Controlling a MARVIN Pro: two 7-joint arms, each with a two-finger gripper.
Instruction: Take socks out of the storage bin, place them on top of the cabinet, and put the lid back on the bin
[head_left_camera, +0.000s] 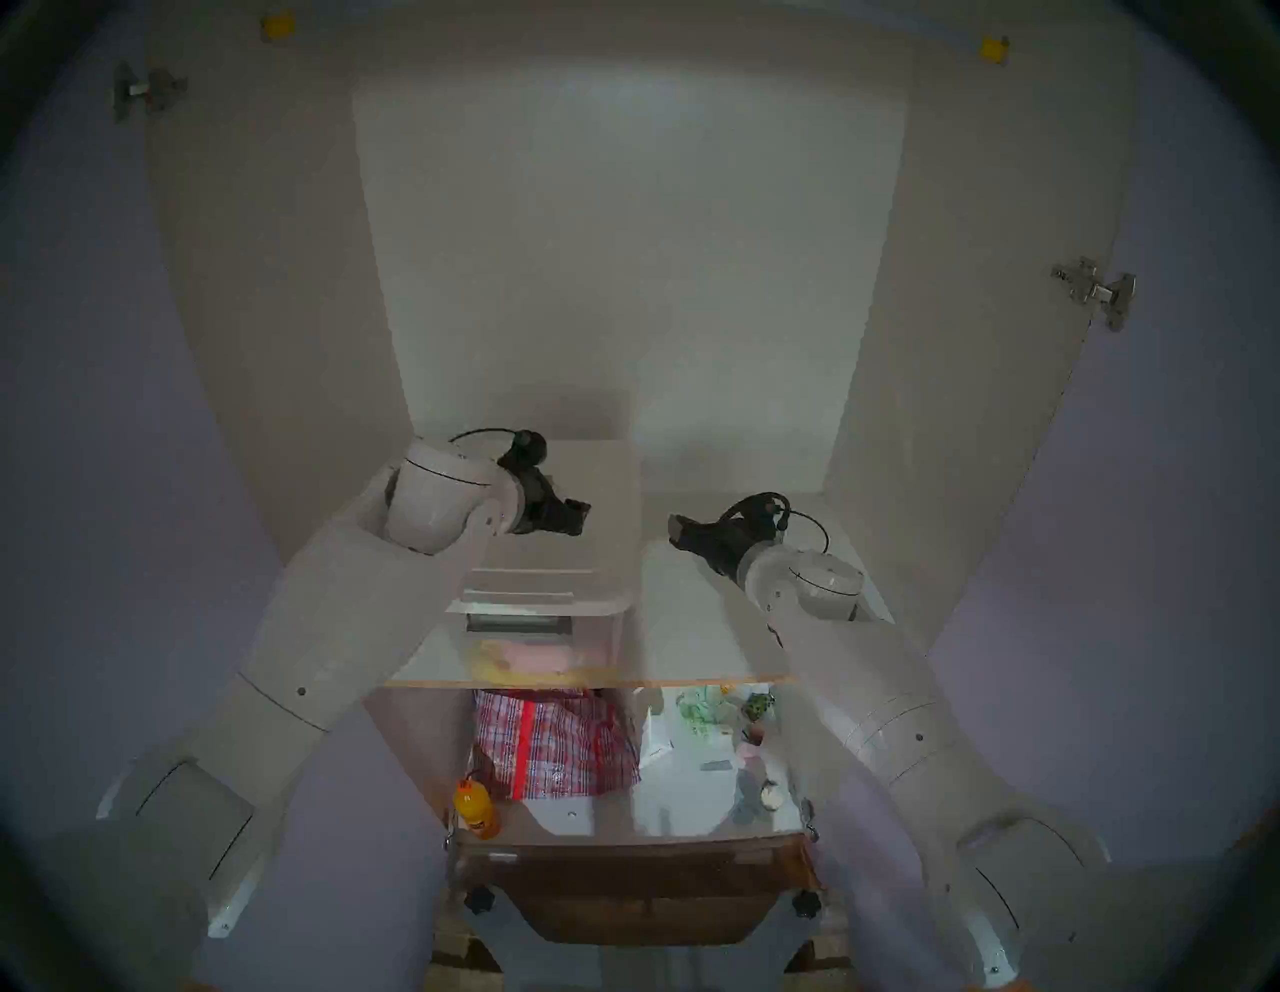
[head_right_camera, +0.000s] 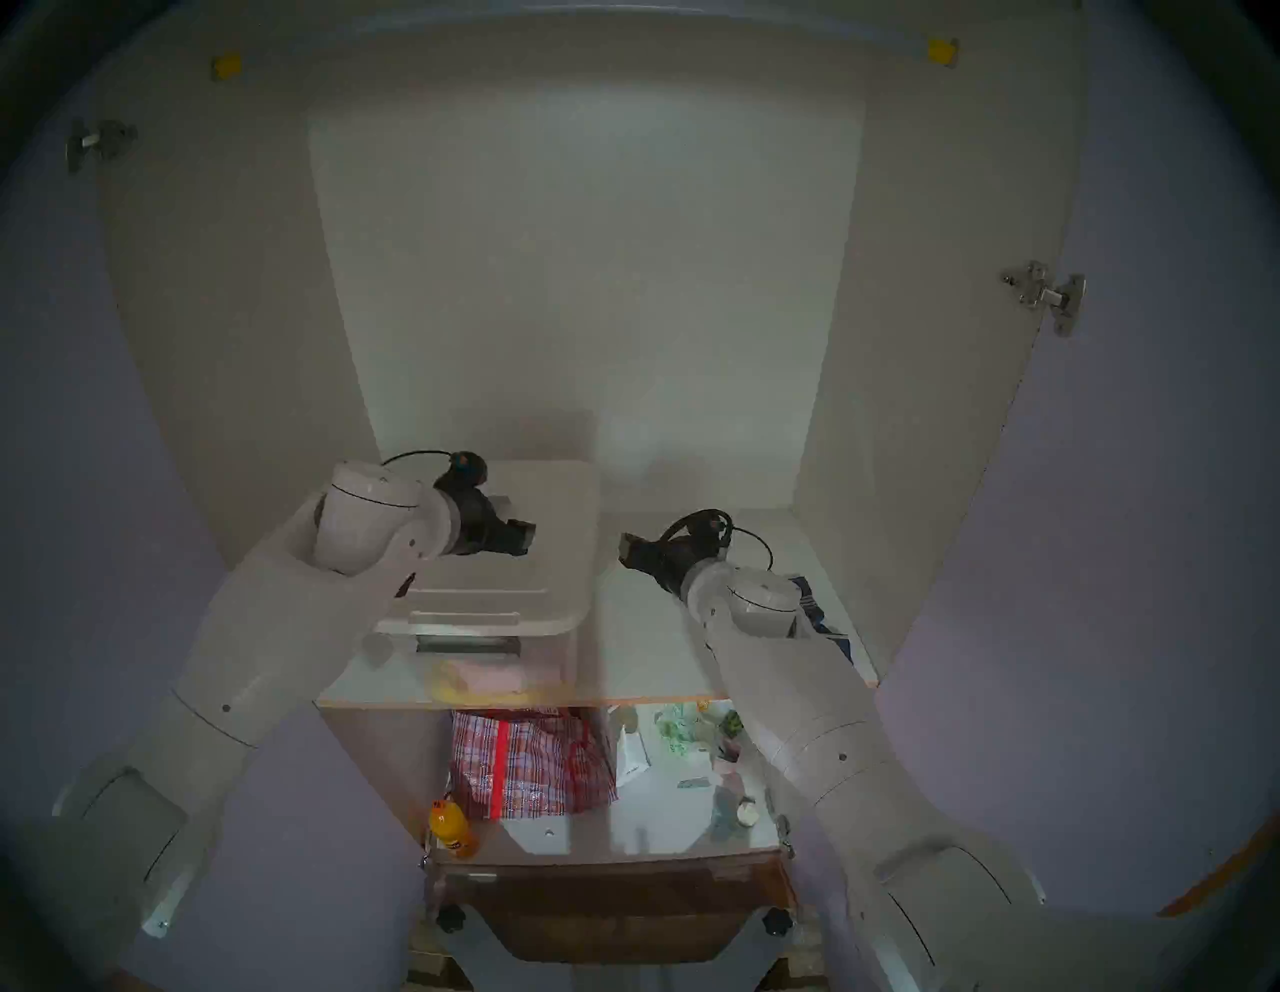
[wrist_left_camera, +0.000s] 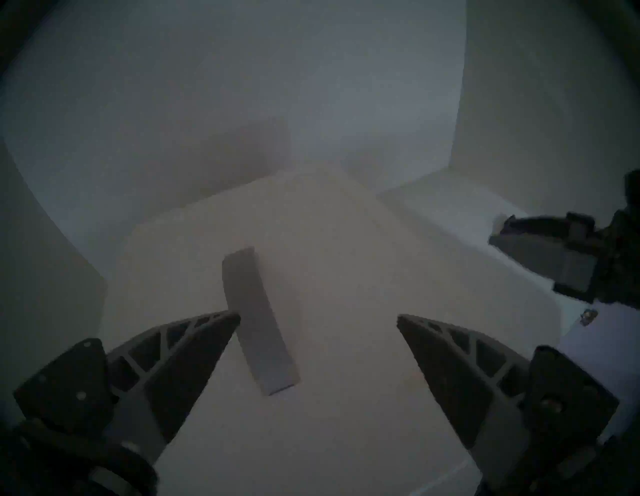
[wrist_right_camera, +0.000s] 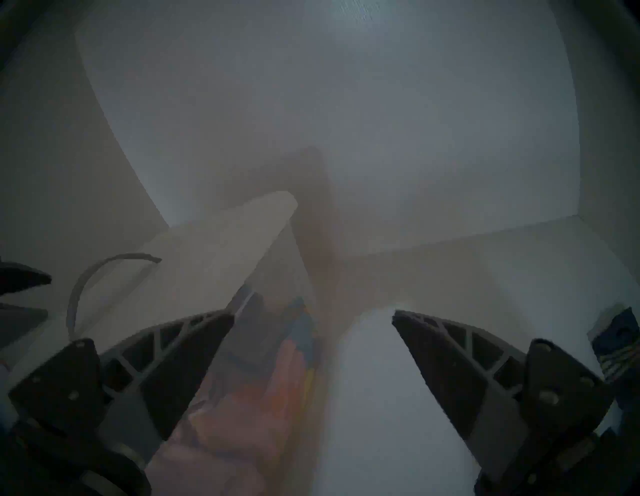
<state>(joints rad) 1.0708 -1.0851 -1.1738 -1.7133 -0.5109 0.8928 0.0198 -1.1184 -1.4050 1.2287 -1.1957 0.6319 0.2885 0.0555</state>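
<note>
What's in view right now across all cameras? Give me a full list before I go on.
lid: one, milky white with grey handle, on the bin
storage bin: one, clear, shelf left, pink and yellow contents
socks: count unclear, navy with pale stripes, shelf right, partly behind right arm
cabinet: one, white, shelf edged in pale wood
hinges: two, silver, on the doors
checked bag: one, red plaid, lower level
bottle: one, orange, lower level
left hand: open, over the lid
right hand: open, beside the bin
</note>
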